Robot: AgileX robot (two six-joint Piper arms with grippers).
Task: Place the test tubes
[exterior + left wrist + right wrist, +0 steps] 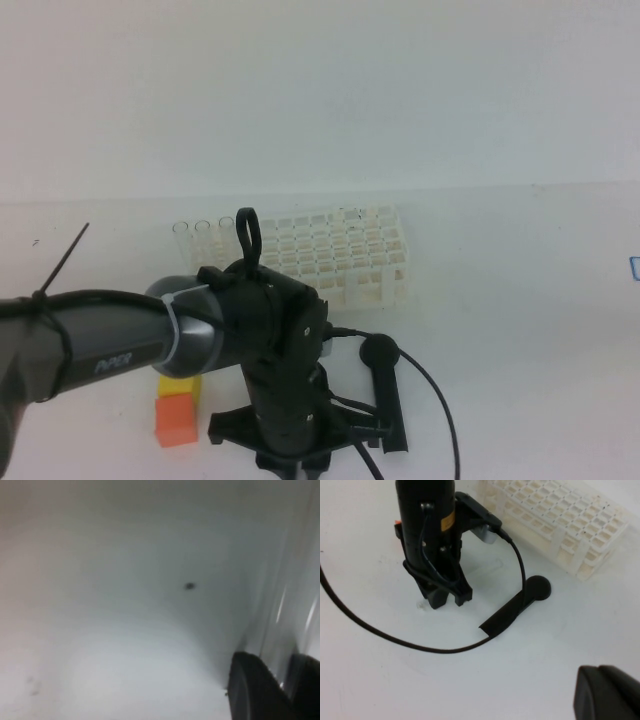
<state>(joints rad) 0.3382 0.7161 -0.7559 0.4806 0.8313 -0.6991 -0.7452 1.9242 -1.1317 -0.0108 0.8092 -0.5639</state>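
Left gripper (445,599): pointing straight down at the table; grip cannot be told
Test tube (285,610): clear, just beside that gripper's tip
Rack (345,250): white, beyond the left gripper; upright tubes (203,232) at its left end
Right gripper (607,697): raised, well right of the left gripper; grip cannot be told

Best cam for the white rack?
High view: most of the white plastic test tube rack, behind the left claw at the table. Right wrist view crops it; right claw above the table. Left wrist view: none.

Pale white table (100,630), small dark speck (189,586), left gripper (278,677) with dark fingers (250,692) pinching a clear test tube (287,605)
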